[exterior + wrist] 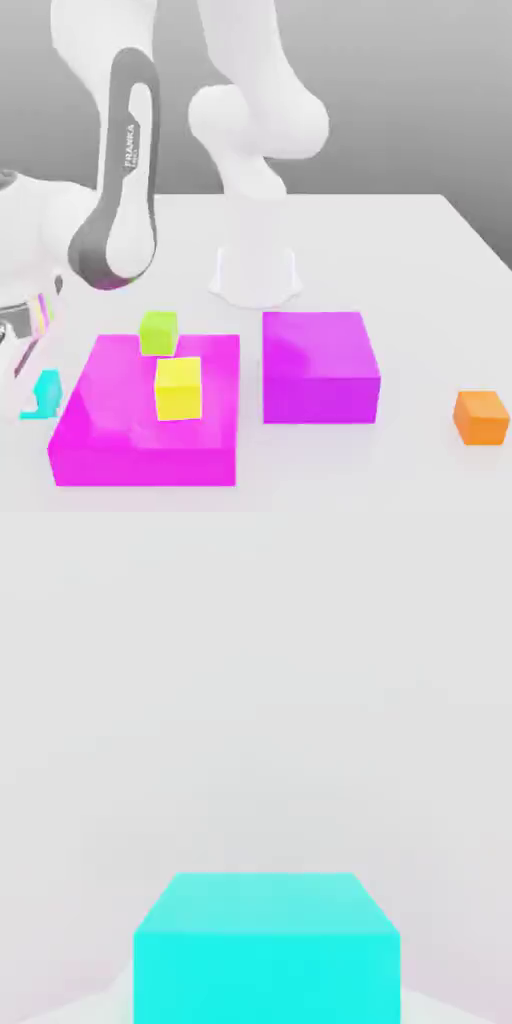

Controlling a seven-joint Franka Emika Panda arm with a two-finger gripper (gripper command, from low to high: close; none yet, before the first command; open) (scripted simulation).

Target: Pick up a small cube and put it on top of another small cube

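The small cube [47,392] is plain cyan and sits low by the table at the exterior view's far left, just beside the flat magenta block [120,440]. My gripper [38,380] reaches down onto it from the left edge and is shut on it. In the hand view the small cube [266,952] shows very close, with white table behind it. A lime-green cube [158,332] and a yellow cube [178,388] rest on top of the flat magenta block.
A taller magenta block [320,366] stands at the exterior view's right of the flat one. An orange cube [481,417] lies alone near the table's right edge. The arm's white base [255,270] stands behind the blocks.
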